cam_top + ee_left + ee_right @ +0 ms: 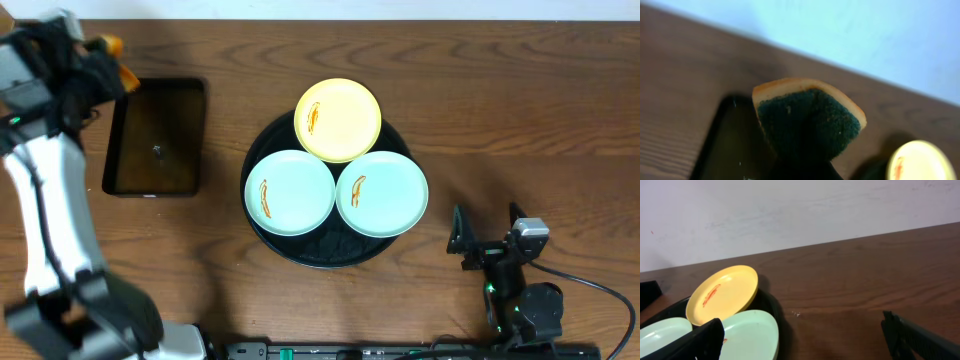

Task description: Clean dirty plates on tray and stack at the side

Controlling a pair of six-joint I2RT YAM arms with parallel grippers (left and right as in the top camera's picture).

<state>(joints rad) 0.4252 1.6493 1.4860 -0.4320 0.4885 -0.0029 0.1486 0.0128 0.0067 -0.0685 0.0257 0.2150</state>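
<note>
- Left hand (pixel 113 62): closed tight on a folded sponge (pixel 807 117) (orange body, dark green scouring face turned towards the wrist camera). It is at the far left of the desk (pixel 500 100), beside the far edge of the rectangular black tray (pixel 155 138).
- Right hand (pixel 487 230): fingers spread wide and holding nothing. It sits low over the desk on the near right, apart from the round black tray (pixel 318 258).
- Round black tray: at the middle of the desk, carrying all three plates.
- Yellow plate (pixel 338 120): at the far side, overhanging the tray's rim and tilted (seen best in the right wrist view). It has an orange-brown smear left of its centre.
- Left mint plate (pixel 290 192) and right mint plate (pixel 382 193): side by side at the near side, edges touching, each marked with one short orange-brown smear.
- The yellow plate's near edge meets both mint plates.
</note>
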